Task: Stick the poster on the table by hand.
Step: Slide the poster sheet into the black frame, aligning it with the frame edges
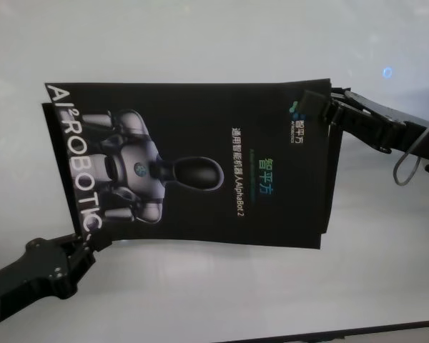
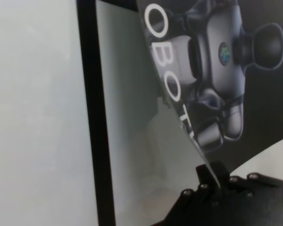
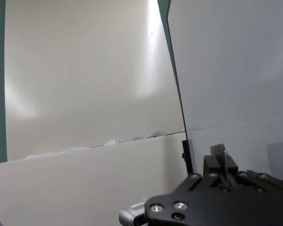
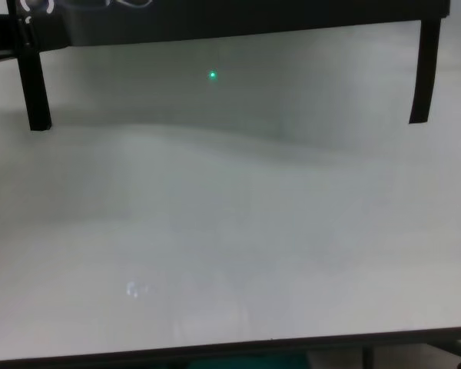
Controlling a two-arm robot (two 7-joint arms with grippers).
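Note:
The poster (image 1: pixel 193 164), a black glossy sheet with a grey-white robot and white lettering, is held spread out above the white table (image 1: pixel 214 293). My left gripper (image 1: pixel 86 239) is shut on its near left corner; the left wrist view shows the pinch (image 2: pixel 212 181) on the poster's edge (image 2: pixel 254 94). My right gripper (image 1: pixel 316 107) is shut on the far right edge, also seen in the right wrist view (image 3: pixel 219 162). In the chest view the poster's edge (image 4: pixel 215 19) runs along the top, and narrow black tape strips on the table run out from under it at the left (image 4: pixel 32 84) and right (image 4: pixel 422 73).
The table (image 4: pixel 230 231) stretches wide below the poster, with its dark front edge (image 4: pixel 215 350) near me. A grey cable (image 1: pixel 415 153) loops off the right arm. A small green light spot (image 4: pixel 213 74) lies on the tabletop.

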